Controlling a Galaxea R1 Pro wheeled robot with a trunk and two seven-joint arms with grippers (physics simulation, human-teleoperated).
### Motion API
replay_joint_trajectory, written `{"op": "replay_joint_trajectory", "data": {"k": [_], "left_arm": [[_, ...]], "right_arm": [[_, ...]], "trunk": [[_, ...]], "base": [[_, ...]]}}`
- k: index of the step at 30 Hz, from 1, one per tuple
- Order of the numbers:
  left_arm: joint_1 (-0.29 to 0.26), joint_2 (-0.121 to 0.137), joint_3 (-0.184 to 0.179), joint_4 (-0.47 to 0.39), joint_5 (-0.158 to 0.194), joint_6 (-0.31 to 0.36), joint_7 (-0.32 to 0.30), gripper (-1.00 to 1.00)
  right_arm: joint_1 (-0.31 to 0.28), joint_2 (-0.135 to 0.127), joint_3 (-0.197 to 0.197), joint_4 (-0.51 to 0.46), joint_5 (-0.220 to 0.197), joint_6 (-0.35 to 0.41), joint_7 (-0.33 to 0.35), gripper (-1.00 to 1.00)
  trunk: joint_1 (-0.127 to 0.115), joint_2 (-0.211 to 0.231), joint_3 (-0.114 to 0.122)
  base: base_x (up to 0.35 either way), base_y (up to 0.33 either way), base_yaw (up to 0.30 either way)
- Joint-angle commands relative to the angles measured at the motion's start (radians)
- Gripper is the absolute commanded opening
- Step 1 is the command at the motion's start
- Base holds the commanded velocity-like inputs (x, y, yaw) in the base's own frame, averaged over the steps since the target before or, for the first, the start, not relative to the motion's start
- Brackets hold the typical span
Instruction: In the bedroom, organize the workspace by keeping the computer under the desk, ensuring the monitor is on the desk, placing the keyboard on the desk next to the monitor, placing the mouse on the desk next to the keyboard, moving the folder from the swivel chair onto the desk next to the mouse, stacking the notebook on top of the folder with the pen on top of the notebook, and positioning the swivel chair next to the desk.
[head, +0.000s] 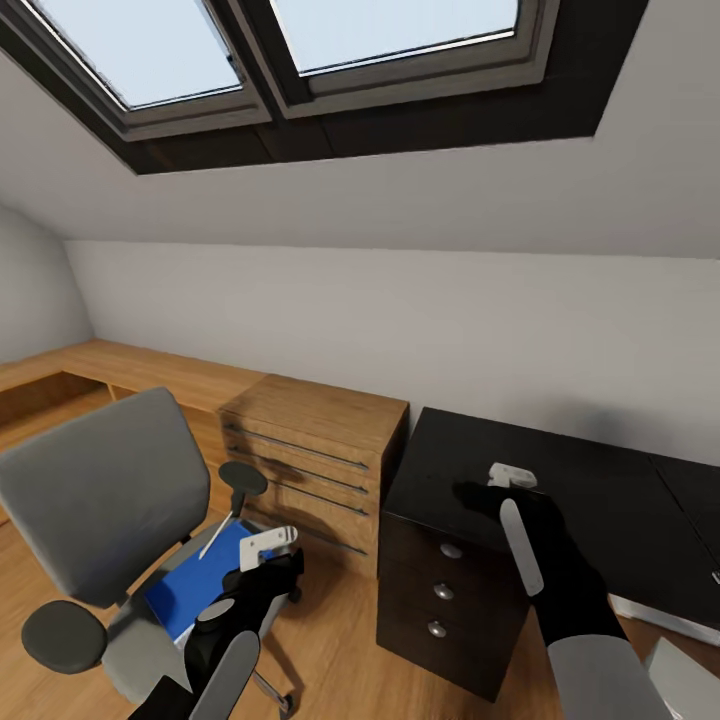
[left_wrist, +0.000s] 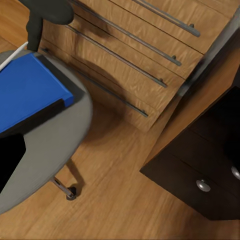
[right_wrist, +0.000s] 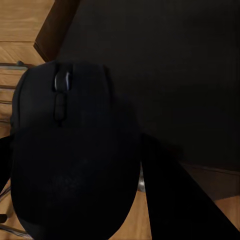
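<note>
Over the left end of the desk, the right gripper hangs with the mouse pinched between its fingers; the right wrist view has the black mouse, scroll wheel up, pressed close against the lens with the dark desktop beyond it. No monitor or keyboard is in sight, so the spot beside the keyboard cannot be judged from here. Set down this near the desk's corner, above the 3 drawers, the mouse could slide off the edge if let go while tilted or too high.

Down at the left, the left gripper hovers well above and to the right of the chair seat, where the folder lies flat with a thin white stick, perhaps the pen, by its far edge. Whether its fingers are spread or pressed together I cannot tell. The armrest stands close by, and a careless reach could knock it and roll the chair away.
</note>
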Motion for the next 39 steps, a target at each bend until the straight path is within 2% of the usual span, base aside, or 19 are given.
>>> {"op": "replay_joint_trajectory", "data": {"k": [1, 4, 5, 10, 20, 26, 39], "left_arm": [[-0.001, 0.0, -0.001, -0.001, 0.008, 0.002, 0.009, 1.0], [-0.001, 0.0, -0.002, 0.01, 0.014, 0.002, 0.009, 1.0], [-0.001, 0.0, -0.003, 0.043, 0.018, 0.002, 0.009, 1.0], [-0.001, 0.001, -0.013, 0.054, 0.018, 0.002, 0.009, 1.0], [-0.001, 0.0, -0.015, 0.065, 0.017, 0.0, 0.008, 1.0], [-0.001, 0.0, -0.018, 0.067, 0.016, 0.0, 0.008, 1.0], [-0.001, 0.004, -0.021, 0.063, 0.014, 0.0, 0.008, 1.0]], "right_arm": [[-0.001, 0.001, -0.003, -0.002, -0.014, 0.003, -0.012, -1.0], [-0.001, 0.001, -0.008, -0.004, -0.014, 0.004, -0.016, -1.0], [-0.001, 0.0, -0.012, -0.006, -0.014, 0.004, -0.041, -1.0], [-0.001, 0.0, -0.016, -0.006, -0.015, 0.003, -0.091, -1.0], [-0.001, 0.001, -0.016, -0.003, -0.014, 0.002, -0.098, -1.0], [-0.001, 0.001, -0.016, 0.0, -0.013, -0.03, -0.099, -1.0], [-0.001, 0.001, -0.016, 0.013, -0.013, -0.047, -0.099, -1.0]], "trunk": [[0.0, -0.001, -0.001], [0.0, -0.001, -0.001], [0.0, -0.001, -0.001], [0.0, -0.001, 0.002], [0.0, -0.001, 0.011], [0.0, -0.001, 0.018], [0.0, -0.001, 0.031]], "base": [[0.0, 0.0, -0.005], [0.0, 0.0, -0.003], [0.0, 0.0, 0.0], [0.0, 0.0, -0.124], [0.0, 0.0, -0.232], [-0.005, 0.0, -0.24], [-0.203, 0.0, -0.241]]}}
